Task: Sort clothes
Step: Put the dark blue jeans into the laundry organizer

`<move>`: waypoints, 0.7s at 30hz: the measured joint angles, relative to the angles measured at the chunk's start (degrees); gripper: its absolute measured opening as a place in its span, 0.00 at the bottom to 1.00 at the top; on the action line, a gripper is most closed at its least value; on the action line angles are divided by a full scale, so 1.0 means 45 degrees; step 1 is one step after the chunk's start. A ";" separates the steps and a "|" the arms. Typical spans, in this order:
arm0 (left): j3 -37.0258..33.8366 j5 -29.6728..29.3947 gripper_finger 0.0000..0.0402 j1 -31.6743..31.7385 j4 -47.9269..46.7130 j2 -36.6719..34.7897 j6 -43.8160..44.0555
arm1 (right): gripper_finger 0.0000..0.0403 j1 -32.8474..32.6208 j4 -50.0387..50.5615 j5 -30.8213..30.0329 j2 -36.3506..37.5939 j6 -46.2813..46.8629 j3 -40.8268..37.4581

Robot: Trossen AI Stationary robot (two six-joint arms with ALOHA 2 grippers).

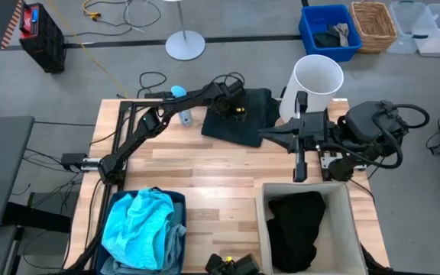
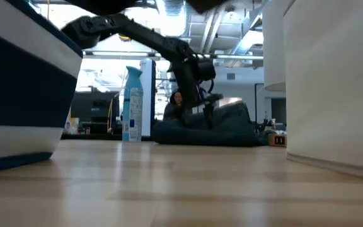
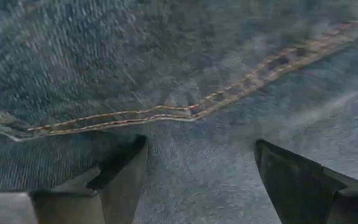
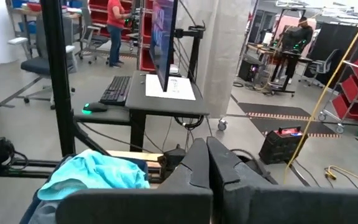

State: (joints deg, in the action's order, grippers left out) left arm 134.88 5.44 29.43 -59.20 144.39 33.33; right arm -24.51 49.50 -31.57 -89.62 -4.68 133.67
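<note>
The dark denim garment (image 1: pixel 244 116) lies folded at the far middle of the wooden bench (image 1: pixel 205 164), and the left pincer (image 1: pixel 231 103) hangs right over it with its fingers (image 3: pixel 126 171) spread wide just above the stitched seam, nothing pinched. The turquoise garment (image 1: pixel 140 225) fills the blue bin (image 1: pixel 176 200) at the near left, on top of the pale blue one (image 1: pixel 176 238), and the black garment (image 1: pixel 296 225) lies in the beige bin (image 1: pixel 350 221) at the near right. The right pincer (image 1: pixel 270 136) waits beside the white cylinder (image 1: pixel 315 84), fingers pressed together and empty.

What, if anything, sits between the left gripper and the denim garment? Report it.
Nothing visible. The left gripper hangs open right over the denim garment, fabric filling the space between its fingers.
</note>
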 joint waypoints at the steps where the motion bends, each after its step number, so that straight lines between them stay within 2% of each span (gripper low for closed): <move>1: 0.0027 -0.0217 0.73 -0.0092 -0.0282 0.0032 0.0016 | 0.00 -0.0052 -0.0014 0.0014 0.0015 -0.0024 0.0000; 3: 0.0022 -0.0312 0.73 -0.0250 -0.0559 0.0000 -0.0145 | 0.00 -0.0113 0.0003 0.0041 0.0049 -0.0138 0.0005; 10: 0.0013 0.0547 0.73 -0.0434 -0.1254 0.0007 -0.0169 | 0.00 -0.0277 0.0060 0.0141 0.0158 -0.0491 0.0005; 14: 0.0000 0.0663 0.73 -0.0872 -0.2085 -0.0026 -0.0646 | 0.00 -0.0367 0.0119 0.0146 0.0178 -0.0737 0.0005; 21: -0.0012 0.0477 0.73 -0.1917 -0.2303 -0.0021 -0.1571 | 0.00 -0.0389 0.0272 0.0185 0.0180 -0.0768 0.0005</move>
State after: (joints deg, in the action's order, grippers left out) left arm 134.82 7.59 20.80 -69.56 144.29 26.26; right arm -26.26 50.72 -30.74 -88.82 -8.14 133.69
